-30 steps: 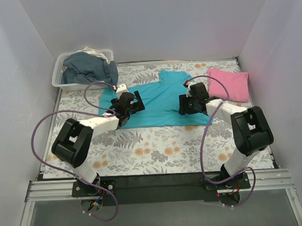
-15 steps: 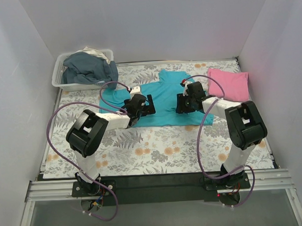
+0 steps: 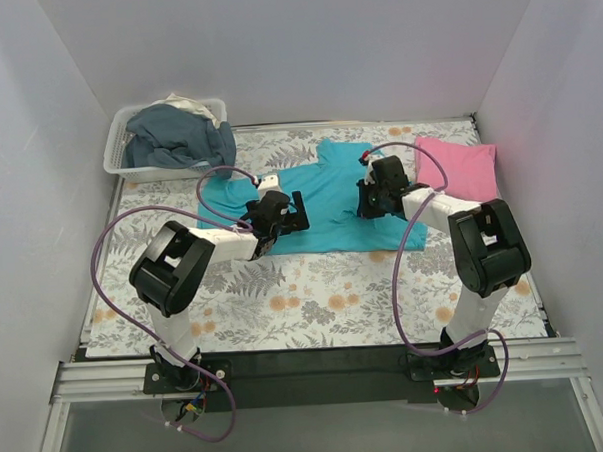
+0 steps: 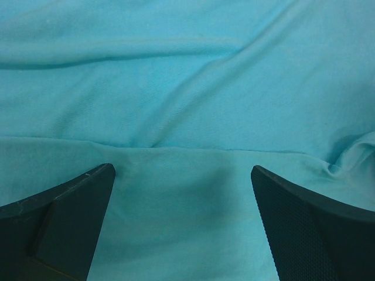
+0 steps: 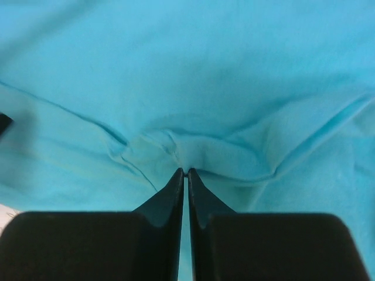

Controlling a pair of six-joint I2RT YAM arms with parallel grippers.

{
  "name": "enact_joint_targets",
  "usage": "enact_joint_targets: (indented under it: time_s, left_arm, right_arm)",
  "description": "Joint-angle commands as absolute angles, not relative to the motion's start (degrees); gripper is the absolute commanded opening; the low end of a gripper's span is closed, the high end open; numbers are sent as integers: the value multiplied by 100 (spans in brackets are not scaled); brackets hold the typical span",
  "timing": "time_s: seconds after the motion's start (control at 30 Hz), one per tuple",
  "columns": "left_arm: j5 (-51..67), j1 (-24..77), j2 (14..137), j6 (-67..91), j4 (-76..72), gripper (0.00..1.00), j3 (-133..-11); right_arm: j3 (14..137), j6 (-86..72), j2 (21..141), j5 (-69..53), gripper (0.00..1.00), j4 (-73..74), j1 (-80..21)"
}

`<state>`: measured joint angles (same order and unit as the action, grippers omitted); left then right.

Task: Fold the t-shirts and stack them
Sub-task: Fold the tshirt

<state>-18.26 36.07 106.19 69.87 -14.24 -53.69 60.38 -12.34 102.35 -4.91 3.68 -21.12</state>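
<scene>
The turquoise t-shirt (image 3: 325,200) lies spread on the floral table, partly folded. It fills the left wrist view (image 4: 187,105) and the right wrist view (image 5: 193,76). My left gripper (image 3: 293,211) is open low over the shirt's left part; cloth shows between its fingers (image 4: 64,211). My right gripper (image 3: 365,195) is shut on a pinch of the turquoise cloth (image 5: 186,171), and the fabric puckers around the fingertips. The pink t-shirt (image 3: 457,167) lies folded at the far right.
A clear plastic bin (image 3: 118,159) holding dark blue and white clothes stands at the far left corner. White walls close in on three sides. Purple cables loop from both arms over the table.
My left gripper has slid right across the shirt. My right gripper has moved a little toward the far side on the shirt.
</scene>
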Motion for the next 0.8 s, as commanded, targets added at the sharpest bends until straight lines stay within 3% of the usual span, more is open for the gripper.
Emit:
enact_joint_targets:
  time_s: [0.0,0.23,0.3,0.33,0.4,0.43,0.47,0.77]
  left_arm:
    - [-1916,3595,10433,6996,-1213,96,-5221]
    - [-1846,3595,10476,7014,-1204,96,-5185]
    - [-1802,3595,10494,7014,-1187,96,-5194]
    - [-1767,3595,10503,7022,-1169,96,-5194]
    - [-1714,3595,10520,7040,-1169,96,-5203]
    - [-1705,3595,10521,7040,-1169,96,-5203]
    - [-1670,3595,10529,7040,-1178,96,-5203]
    - [-1969,3937,10520,6838,-1195,96,-5370]
  right_arm:
    - [6784,-1029,10238,-448,1,315,-2162]
    - [8137,-853,11126,-641,2,624,-2267]
    - [8453,-800,11406,-790,12,642,-2276]
    - [8525,-791,11478,-826,31,642,-2276]
    - [8587,-756,11496,-818,48,633,-2311]
    - [8570,-747,11453,-756,65,633,-2329]
    - [8535,-738,11391,-712,68,633,-2355]
    - [6857,-756,9539,-26,69,501,-2355]
